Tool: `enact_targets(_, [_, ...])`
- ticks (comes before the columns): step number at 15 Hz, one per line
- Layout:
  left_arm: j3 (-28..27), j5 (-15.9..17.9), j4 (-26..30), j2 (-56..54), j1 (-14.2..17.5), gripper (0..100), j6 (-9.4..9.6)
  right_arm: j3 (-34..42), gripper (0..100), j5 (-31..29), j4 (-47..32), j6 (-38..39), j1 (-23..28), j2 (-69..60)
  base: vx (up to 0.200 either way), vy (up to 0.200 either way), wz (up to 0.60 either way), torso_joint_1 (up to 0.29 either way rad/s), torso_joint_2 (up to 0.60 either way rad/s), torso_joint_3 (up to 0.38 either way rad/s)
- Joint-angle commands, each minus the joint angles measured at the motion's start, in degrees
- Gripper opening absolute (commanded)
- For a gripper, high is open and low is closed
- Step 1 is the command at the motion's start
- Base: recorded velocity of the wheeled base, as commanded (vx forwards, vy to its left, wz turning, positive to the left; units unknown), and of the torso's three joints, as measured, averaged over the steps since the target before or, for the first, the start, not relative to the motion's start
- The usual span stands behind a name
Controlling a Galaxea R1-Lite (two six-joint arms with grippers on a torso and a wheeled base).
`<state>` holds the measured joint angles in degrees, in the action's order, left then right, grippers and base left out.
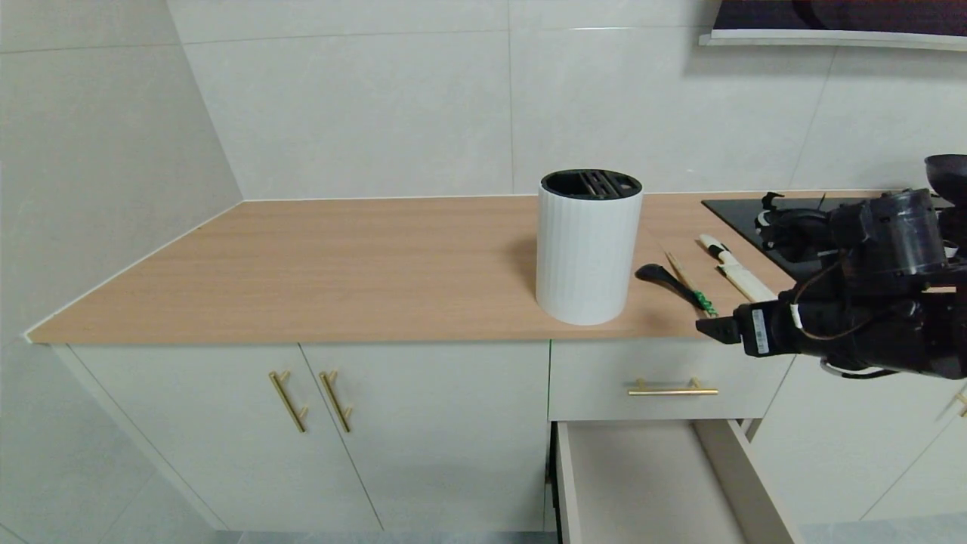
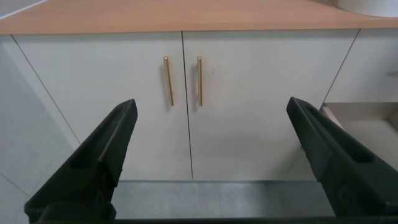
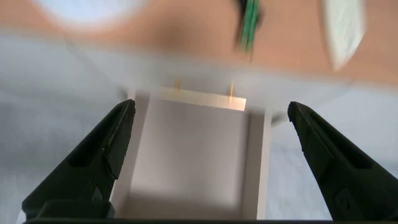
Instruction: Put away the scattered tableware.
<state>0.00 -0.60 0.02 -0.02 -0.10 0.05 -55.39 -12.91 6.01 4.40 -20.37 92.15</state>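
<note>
Head view shows spoon (image 1: pixel 656 274), chopsticks (image 1: pixel 686 282), knife (image 1: pixel 736 275) beside the holder (image 1: pixel 588 253); wrist views, left fingers (image 2: pixel 102 165) and right fingers (image 3: pixel 102 158) apart.

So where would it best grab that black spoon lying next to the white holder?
Probably the handle just behind the bowl, coming straight down from above. The black spoon lies flat on the counter, and nearer the front edge its handle closes in on the chopsticks, so that end leaves less room.
</note>
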Motion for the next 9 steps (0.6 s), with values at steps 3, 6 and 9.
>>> enact_targets(3, [0.0, 0.0, 0.0, 0.0, 0.0, 100, -0.05, -6.6, 100, -0.3, 1.4, -0.1, 3.4, 9.6, 0.000, 0.000, 0.00, 0.000, 0.00, 0.000])
enact_targets(6, [0.0, 0.0, 0.0, 0.0, 0.0, 100, -0.05, -6.5, 100, -0.5, 8.5, 0.0, 4.9, 14.2, 0.000, 0.000, 0.00, 0.000, 0.00, 0.000])
enact_targets(9, [0.0, 0.0, 0.0, 0.0, 0.0, 100, -0.05, -6.7, 100, -0.7, 13.1, -0.2, 6.4, 18.0, 0.000, 0.000, 0.00, 0.000, 0.00, 0.000])
